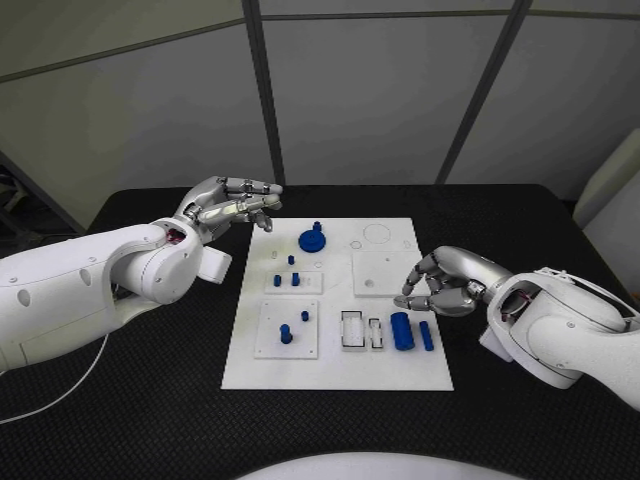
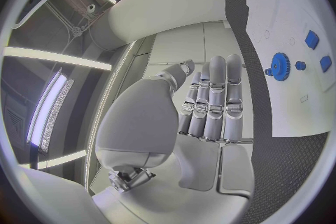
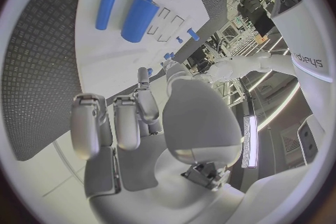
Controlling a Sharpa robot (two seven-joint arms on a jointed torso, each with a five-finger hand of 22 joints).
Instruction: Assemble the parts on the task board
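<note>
Black table [image 1: 147,400] is holding the task board [image 1: 385,375]. Both hands are gripping nothing: left hand [image 1: 231,207] fingers straight & together, right hand [image 1: 443,282] fingers curling, maybe reaching for the blue cylinders [image 1: 401,329].

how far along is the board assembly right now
Early to midway, at a guess. Done: the blue gear and several small blue pegs already stand on the task board. In hand: nothing; the left hand hovers by the board's far left corner and the right hand over its right edge. Left: the thick blue cylinder and thin blue rod lie loose beside the open slots.
</note>
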